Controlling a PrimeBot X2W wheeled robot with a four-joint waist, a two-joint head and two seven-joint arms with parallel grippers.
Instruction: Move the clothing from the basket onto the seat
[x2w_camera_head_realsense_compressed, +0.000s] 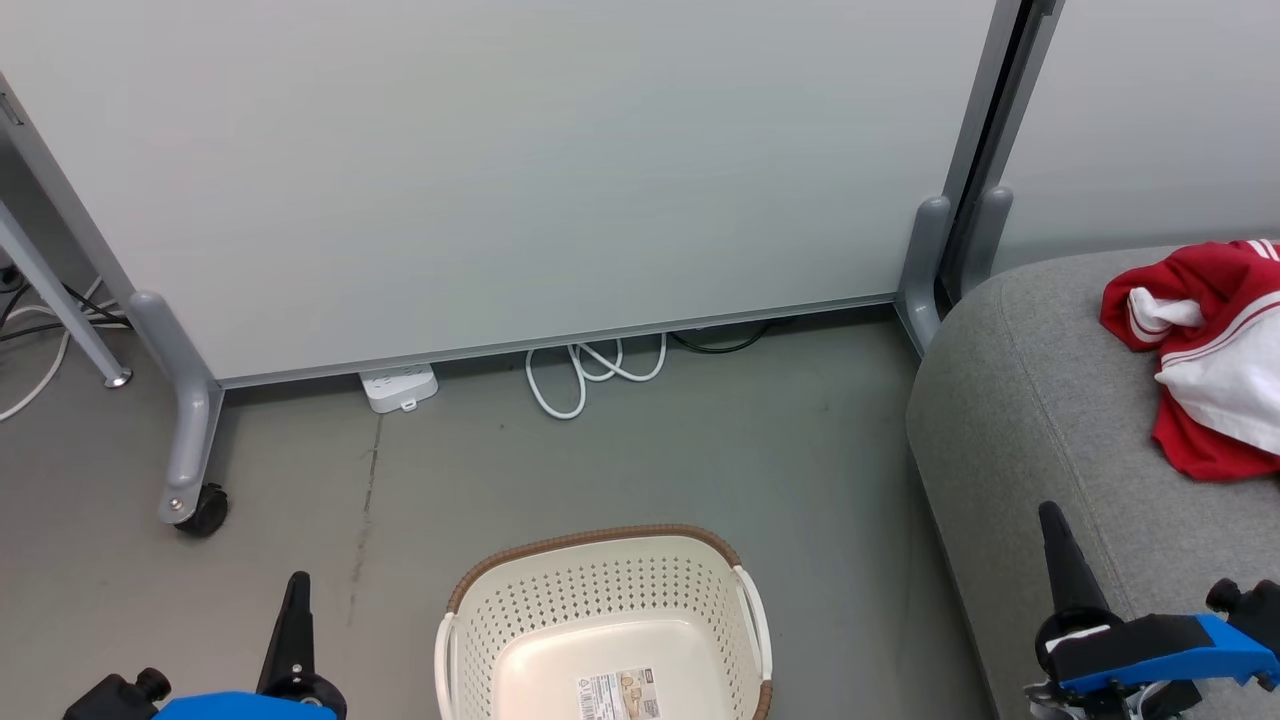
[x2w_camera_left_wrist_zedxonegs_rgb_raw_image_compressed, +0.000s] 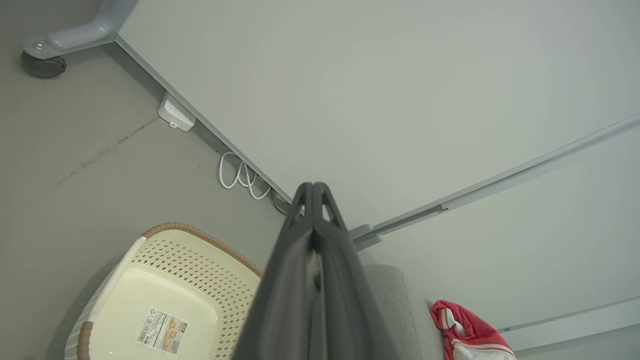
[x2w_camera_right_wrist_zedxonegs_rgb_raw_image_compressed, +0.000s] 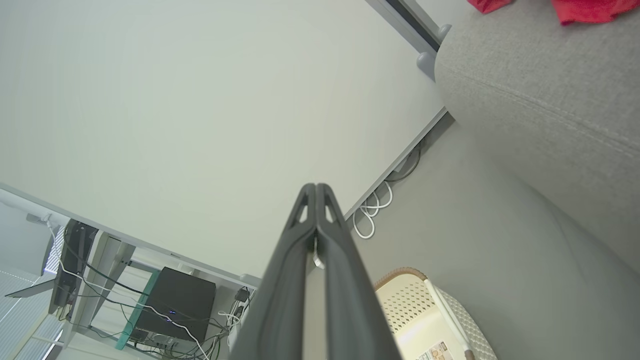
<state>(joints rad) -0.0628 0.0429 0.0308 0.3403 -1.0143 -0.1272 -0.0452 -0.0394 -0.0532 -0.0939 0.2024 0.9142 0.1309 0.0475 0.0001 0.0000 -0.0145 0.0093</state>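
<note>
The cream basket (x2w_camera_head_realsense_compressed: 600, 590) with a brown rim stands on the floor at the bottom centre; nothing lies in it but a label on its floor. It also shows low in the left wrist view (x2w_camera_left_wrist_zedxonegs_rgb_raw_image_compressed: 200, 255) and the right wrist view (x2w_camera_right_wrist_zedxonegs_rgb_raw_image_compressed: 407, 300). Red clothing with white stripes (x2w_camera_head_realsense_compressed: 1205, 350) lies bunched on the grey seat (x2w_camera_head_realsense_compressed: 1030, 420) at the right, also seen as clothing (x2w_camera_left_wrist_zedxonegs_rgb_raw_image_compressed: 470, 332) on the seat (x2w_camera_left_wrist_zedxonegs_rgb_raw_image_compressed: 400, 300), and clothing (x2w_camera_right_wrist_zedxonegs_rgb_raw_image_compressed: 590, 9) on the seat (x2w_camera_right_wrist_zedxonegs_rgb_raw_image_compressed: 540, 85). My left gripper (x2w_camera_head_realsense_compressed: 297, 582) (x2w_camera_left_wrist_zedxonegs_rgb_raw_image_compressed: 315, 186) is shut and holds nothing, left of the basket. My right gripper (x2w_camera_head_realsense_compressed: 1050, 512) (x2w_camera_right_wrist_zedxonegs_rgb_raw_image_compressed: 316, 186) is shut and holds nothing, over the seat's front edge.
A pale partition panel (x2w_camera_head_realsense_compressed: 500, 170) on grey wheeled feet (x2w_camera_head_realsense_compressed: 190, 440) stands behind the basket. A white power strip (x2w_camera_head_realsense_compressed: 400, 388) and coiled white cable (x2w_camera_head_realsense_compressed: 590, 375) lie at its base. Bare grey floor (x2w_camera_head_realsense_compressed: 700, 450) separates the basket from the seat.
</note>
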